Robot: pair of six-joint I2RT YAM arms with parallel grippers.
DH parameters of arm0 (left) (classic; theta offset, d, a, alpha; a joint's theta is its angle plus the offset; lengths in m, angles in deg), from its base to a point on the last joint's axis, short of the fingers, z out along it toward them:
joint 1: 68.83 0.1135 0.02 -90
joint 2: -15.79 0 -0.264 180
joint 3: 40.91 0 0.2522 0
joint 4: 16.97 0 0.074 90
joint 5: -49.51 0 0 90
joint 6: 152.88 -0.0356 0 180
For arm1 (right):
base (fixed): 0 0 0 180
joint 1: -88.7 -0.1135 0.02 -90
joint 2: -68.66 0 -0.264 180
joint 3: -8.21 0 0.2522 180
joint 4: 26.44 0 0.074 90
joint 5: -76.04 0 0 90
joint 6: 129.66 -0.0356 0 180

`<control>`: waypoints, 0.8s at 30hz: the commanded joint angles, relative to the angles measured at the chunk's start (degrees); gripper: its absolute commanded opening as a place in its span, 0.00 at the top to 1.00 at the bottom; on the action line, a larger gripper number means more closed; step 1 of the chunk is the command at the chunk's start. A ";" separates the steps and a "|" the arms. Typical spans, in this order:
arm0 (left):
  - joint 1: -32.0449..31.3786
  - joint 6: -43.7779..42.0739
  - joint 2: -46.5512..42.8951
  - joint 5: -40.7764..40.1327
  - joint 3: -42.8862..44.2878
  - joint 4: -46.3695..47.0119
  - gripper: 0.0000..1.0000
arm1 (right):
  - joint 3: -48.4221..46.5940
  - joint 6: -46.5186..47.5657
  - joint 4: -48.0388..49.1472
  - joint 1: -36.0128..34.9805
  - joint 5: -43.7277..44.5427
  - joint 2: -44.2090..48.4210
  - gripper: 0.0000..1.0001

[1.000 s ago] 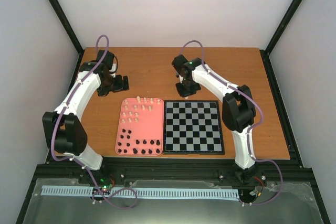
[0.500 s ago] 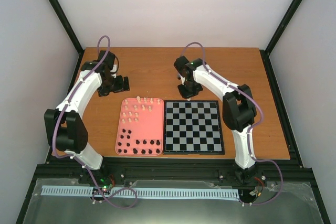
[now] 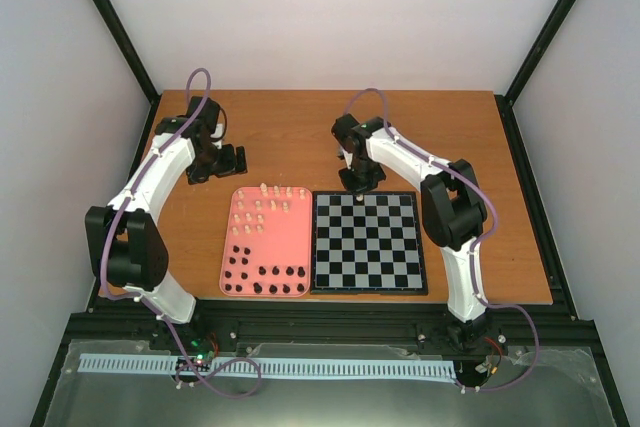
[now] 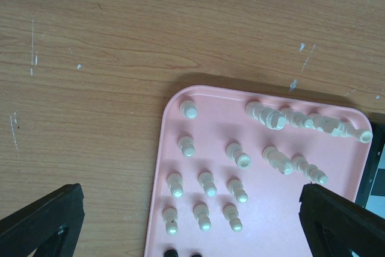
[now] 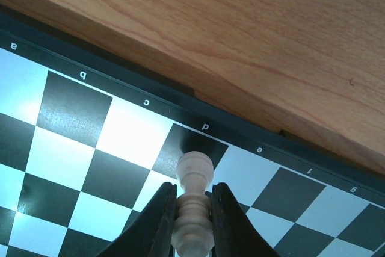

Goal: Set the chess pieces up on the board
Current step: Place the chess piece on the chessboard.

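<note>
Left gripper [image 3: 236,159] hangs over the wooden table [image 3: 280,132] just beyond the far left corner of the pink tray [image 3: 292,239], jaws spread wide apart, nothing between them. The tray lies touching the left edge of the board [image 3: 368,247]. It carries the cream chess pieces [image 3: 265,205] on its far half: small round-headed ones standing in short columns, taller ones in a line along the far rim. The black chess pieces [image 3: 265,277] are on its near half, in loose rows toward the near rim. The board is a flat square of black and pale checks with a thin black rim; the right wrist view shows letters printed along the far border. Right gripper [image 5: 192,200] is at the board's far edge, jaws clamped on the stem of one cream piece [image 5: 195,168], upright with a round head, at a dark far-row square by the letter d. Its base shows beyond the fingertips, but contact with the board cannot be confirmed.
</note>
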State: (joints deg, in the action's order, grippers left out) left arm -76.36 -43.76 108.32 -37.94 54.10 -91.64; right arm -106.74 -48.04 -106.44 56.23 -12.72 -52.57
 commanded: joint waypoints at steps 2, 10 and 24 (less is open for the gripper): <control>-0.38 0.40 0.61 -0.14 1.82 -0.36 0.00 | 1.28 -0.74 0.98 0.04 -1.45 -0.24 0.94; -0.38 0.42 0.68 -0.14 1.73 -0.36 0.00 | 1.46 -0.76 1.49 0.04 -1.13 -0.80 0.93; -0.40 0.38 0.74 0.01 1.77 -0.28 0.00 | 1.12 -0.85 1.43 0.08 -0.90 -2.42 0.90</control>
State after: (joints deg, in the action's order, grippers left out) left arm -76.36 -43.76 108.54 -37.92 54.10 -91.64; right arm -105.64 -48.35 -105.06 56.23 -13.79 -53.44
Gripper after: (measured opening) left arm 0.998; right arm 0.127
